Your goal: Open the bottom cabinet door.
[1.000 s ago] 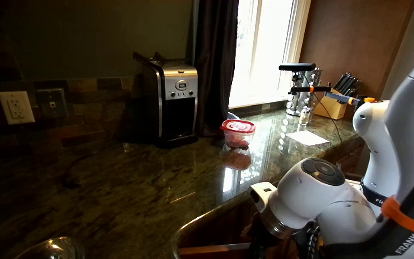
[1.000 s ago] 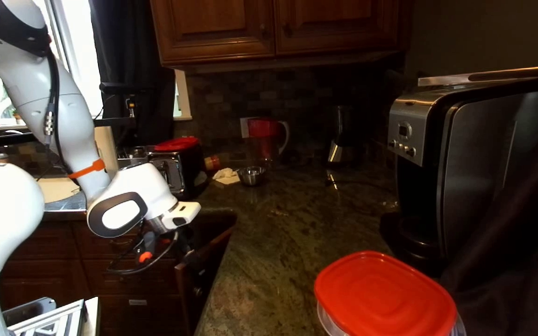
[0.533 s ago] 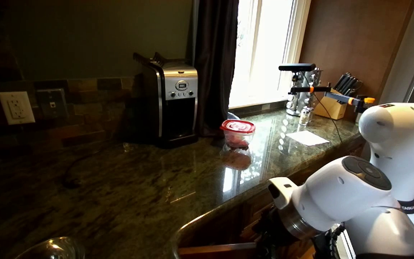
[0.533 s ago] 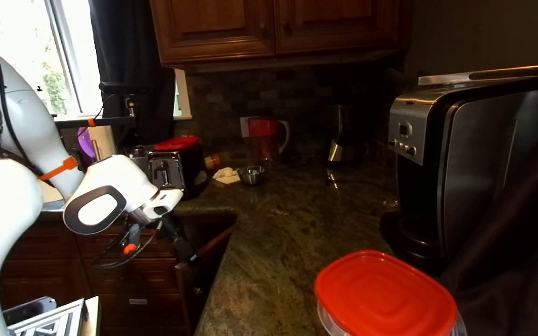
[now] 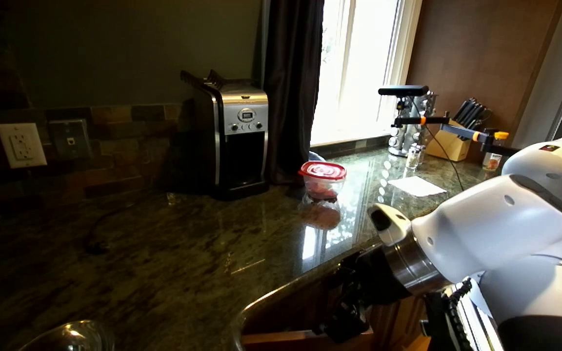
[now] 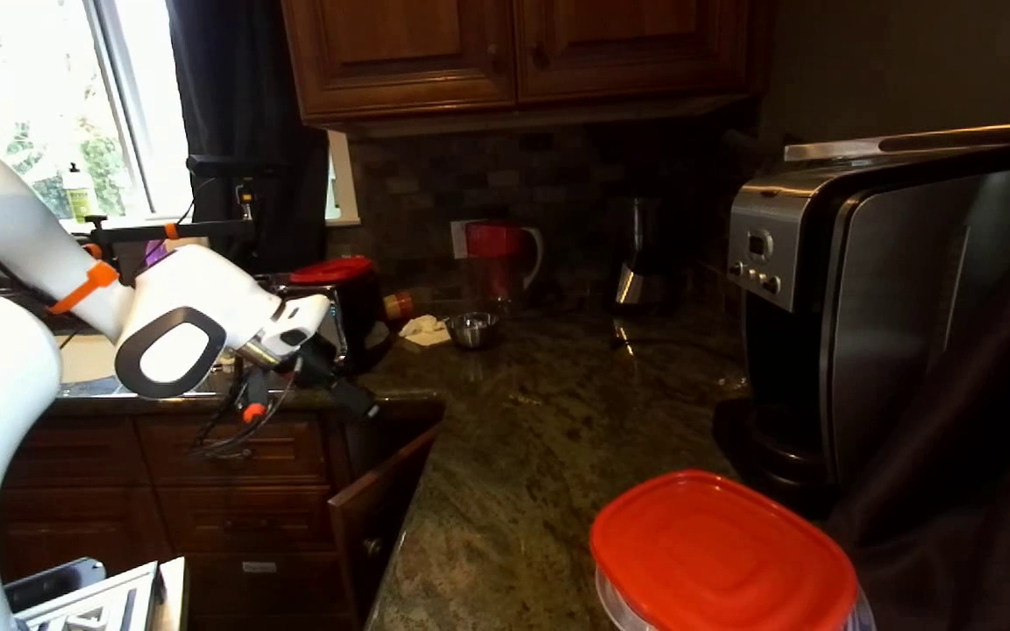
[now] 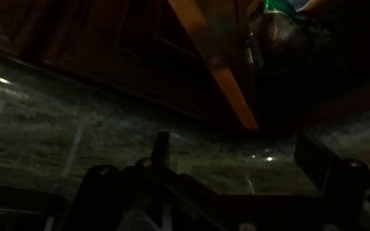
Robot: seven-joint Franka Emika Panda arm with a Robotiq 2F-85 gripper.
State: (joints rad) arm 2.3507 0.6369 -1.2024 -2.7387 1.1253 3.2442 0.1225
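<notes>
The bottom cabinet door (image 6: 382, 482) stands swung open below the counter corner. Its top edge (image 5: 281, 337) also shows in an exterior view. In the wrist view the lit door edge (image 7: 218, 72) runs diagonally, with the dark cabinet inside to its right. A door knob (image 6: 372, 545) shows near the top of the door. My gripper (image 7: 232, 138) is open with wide-apart fingers and nothing between them. In an exterior view the gripper (image 6: 369, 407) is above the door's top edge, apart from it. The lower part of the door is hidden by the counter.
The granite counter (image 6: 514, 456) rims the corner above the door. A red-lidded container (image 6: 724, 552) and coffee maker (image 5: 242, 131) stand on it. A metal bowl (image 6: 472, 330) and toaster (image 6: 343, 307) are farther back. A bag with green (image 7: 278, 29) sits inside the cabinet.
My gripper has risen from beside the door's top edge to above it, and the arm has drawn back and tilted. The door looks unmoved.
</notes>
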